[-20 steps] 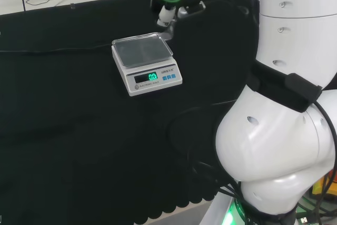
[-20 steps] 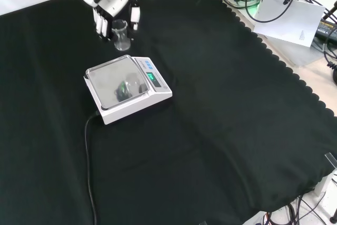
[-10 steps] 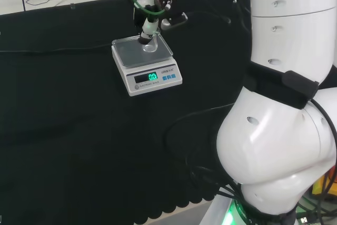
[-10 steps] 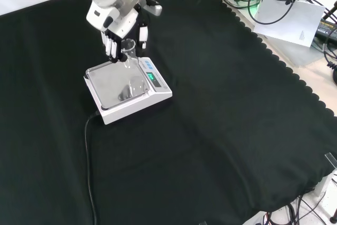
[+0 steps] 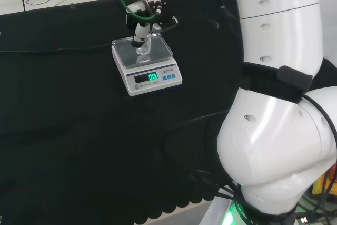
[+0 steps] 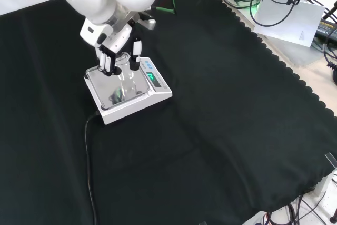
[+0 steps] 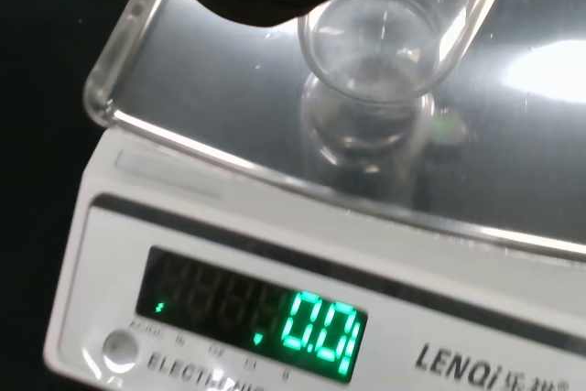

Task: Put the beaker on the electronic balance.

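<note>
I have the beaker in my hand, with my fingers curled round its sides. It is a small clear glass, and it is over the shiny pan of the electronic balance, close to the middle. The beaker hangs straight down from my hand, so the pan is right under it. It stands tall, with its open mouth up and its round bottom facing the pan. In the wrist view I see its bottom and a copy of it in the shiny pan just below. I think it is not quite down yet, but clear glass is hard to see. So the way to go is straight down, then let go.
</note>
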Robot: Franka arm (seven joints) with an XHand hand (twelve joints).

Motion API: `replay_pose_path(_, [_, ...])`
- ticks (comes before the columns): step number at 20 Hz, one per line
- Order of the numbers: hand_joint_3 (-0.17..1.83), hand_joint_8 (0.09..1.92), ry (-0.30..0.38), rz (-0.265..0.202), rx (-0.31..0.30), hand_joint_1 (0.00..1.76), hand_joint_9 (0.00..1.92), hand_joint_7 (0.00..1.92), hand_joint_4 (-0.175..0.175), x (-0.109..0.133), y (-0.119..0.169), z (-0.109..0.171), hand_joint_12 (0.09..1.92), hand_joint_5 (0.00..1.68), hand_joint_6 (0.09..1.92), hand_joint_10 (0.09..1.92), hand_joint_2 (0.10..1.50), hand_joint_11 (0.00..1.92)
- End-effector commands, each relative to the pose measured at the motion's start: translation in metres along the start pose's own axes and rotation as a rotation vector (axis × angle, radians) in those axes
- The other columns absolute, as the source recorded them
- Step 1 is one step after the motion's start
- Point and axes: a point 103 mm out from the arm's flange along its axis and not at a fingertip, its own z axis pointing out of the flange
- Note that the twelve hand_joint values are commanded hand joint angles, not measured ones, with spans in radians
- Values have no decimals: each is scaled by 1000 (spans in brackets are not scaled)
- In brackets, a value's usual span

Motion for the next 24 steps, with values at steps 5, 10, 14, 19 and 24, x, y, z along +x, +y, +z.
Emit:
replay_pose_path(5, [30, 869, 8, 20, 28, 1136, 1104, 868, -175, -13, 28, 2, 875, 877, 1169, 780, 1157, 1005])
replay_pose_path(10, [29, 869, 9, 39, 32, 1136, 1105, 869, -175, -20, 28, -1, 876, 877, 1169, 782, 1157, 1006])
replay_pose_path(14, [29, 868, 11, 42, 28, 1136, 1102, 868, -175, -22, 26, -1, 877, 877, 1169, 783, 1157, 1008])
replay_pose_path(19, [29, 867, 17, 42, 24, 1136, 1100, 868, -175, -24, 24, 1, 877, 876, 1169, 784, 1158, 1009])
replay_pose_path(24, [28, 867, 17, 45, 22, 1136, 1099, 868, -175, -25, 23, 3, 878, 876, 1170, 786, 1158, 1009])
